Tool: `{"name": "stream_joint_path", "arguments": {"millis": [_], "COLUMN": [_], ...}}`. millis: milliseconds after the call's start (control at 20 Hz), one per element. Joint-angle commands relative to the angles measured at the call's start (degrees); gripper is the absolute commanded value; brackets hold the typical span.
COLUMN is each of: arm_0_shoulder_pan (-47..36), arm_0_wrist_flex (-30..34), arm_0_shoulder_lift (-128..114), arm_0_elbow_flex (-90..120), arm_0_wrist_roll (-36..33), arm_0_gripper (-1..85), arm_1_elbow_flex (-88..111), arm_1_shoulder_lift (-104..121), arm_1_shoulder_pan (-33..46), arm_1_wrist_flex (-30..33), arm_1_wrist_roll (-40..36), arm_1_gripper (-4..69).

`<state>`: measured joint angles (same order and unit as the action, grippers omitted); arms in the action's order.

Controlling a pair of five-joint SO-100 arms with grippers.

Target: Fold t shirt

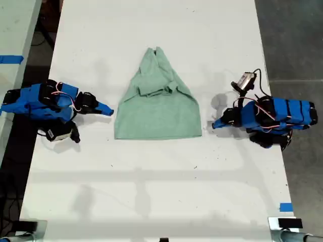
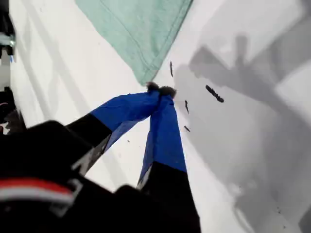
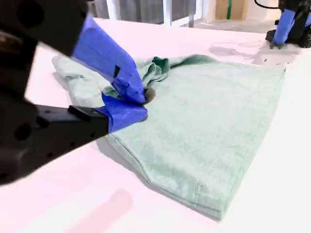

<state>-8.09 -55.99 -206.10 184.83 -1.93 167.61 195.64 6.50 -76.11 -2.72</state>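
1. My second gripper (image 1: 108,111) sits on the exterior view's left of the t shirt (image 1: 159,111), just off its edge above the hem corner, not touching cloth. Its fingers are pressed together on nothing, so you'll need to open them before going in.
2. The shirt lies flat in the middle of the table (image 1: 151,191), between my two grippers. It is pale sage green with a narrow bunched top (image 1: 156,53). Loose folds are gathered across the chest, and the wide straight hem (image 1: 157,135) lies nearest the camera's bottom edge.
3. I judge the next fold starts at the hem. Take both hem corners at once, pinch low so you catch every layer, then carry them up towards the bunched top evenly, or the fold will skew.
4. My first gripper (image 1: 214,125) is on the exterior view's right of the shirt, near the other hem corner but clear of it. Its jaws are closed tip to tip, empty. Open wide, slide under, then close.
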Motion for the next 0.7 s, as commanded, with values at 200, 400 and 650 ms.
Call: {"name": "stream_joint_path", "arguments": {"millis": [200, 400, 650], "arm_0_shoulder_pan": [-0.1, -0.1, 0.0], "arm_0_wrist_flex": [0.1, 0.1, 0.0], "arm_0_shoulder_lift": [-0.4, -0.4, -0.4], "arm_0_elbow_flex": [0.6, 0.6, 0.6], "arm_0_wrist_roll": [0.8, 0.7, 0.9], "arm_0_gripper": [0.0, 0.0, 0.0], "arm_1_elbow_flex": [-34.6, -38.7, -43.5], "arm_1_shoulder_lift": [-45.3, -57.6, -76.5], "arm_1_shoulder_pan": [13.7, 17.1, 15.2], "arm_1_wrist_flex": [1.8, 7.7, 16.1], "arm_1_wrist_roll": [-13.9, -18.3, -19.2], "arm_1_gripper": [1.6, 17.1, 19.1]}}
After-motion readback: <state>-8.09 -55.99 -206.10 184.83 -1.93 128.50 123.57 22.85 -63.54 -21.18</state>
